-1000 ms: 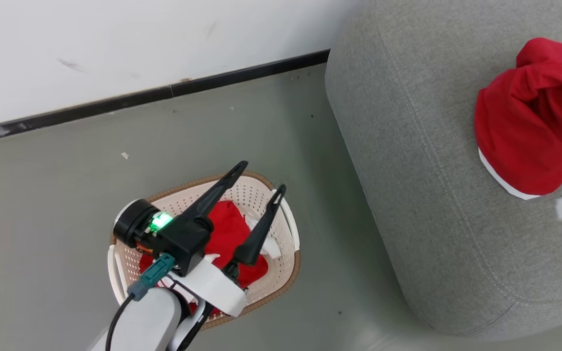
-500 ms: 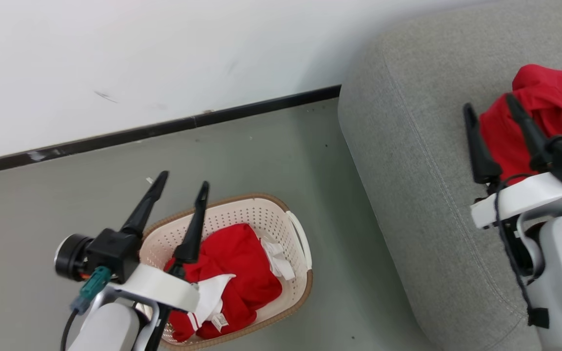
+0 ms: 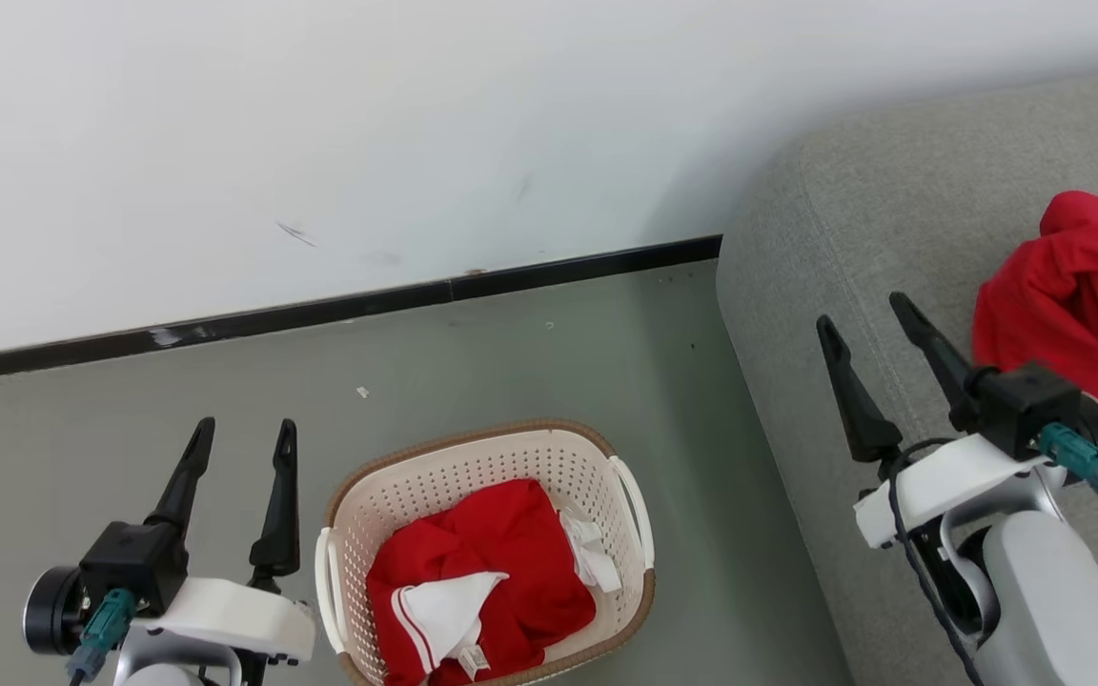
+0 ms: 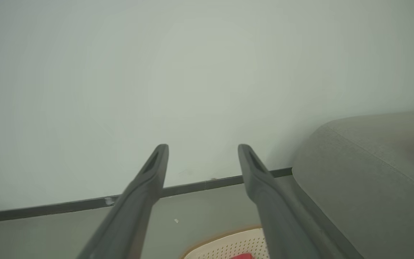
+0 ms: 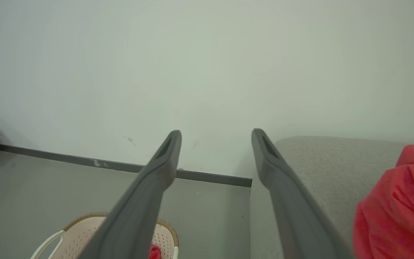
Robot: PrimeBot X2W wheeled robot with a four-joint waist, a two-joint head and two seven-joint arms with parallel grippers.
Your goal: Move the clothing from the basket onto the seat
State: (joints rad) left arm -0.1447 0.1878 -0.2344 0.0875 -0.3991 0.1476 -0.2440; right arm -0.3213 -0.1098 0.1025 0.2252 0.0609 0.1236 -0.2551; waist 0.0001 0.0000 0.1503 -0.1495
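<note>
Head camera looks down; both wrist cameras face the wall [image 4: 207, 72], sharing basket [image 5: 81, 233] and seat [image 5: 318, 162].

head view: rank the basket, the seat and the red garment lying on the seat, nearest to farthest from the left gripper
From the left gripper:
1. basket, right beside it, on its right.
2. seat, further right, past the basket.
3. red garment, lying on the seat at the view's far right edge.

clothing [image 3: 501, 534]: red cloth, matt, soft and creased
basket [image 3: 454, 472]: cream plastic, smooth, perforated — rim brown, woven-look
seat [image 3: 892, 191]: grey cloth, coarse weave, matt
fingers [image 3: 184, 472]: dark plastic, matt
floor [image 3: 511, 362]: grey, smooth — faint sheen
wall [image 3: 416, 143]: white, matt, scuffed
</note>
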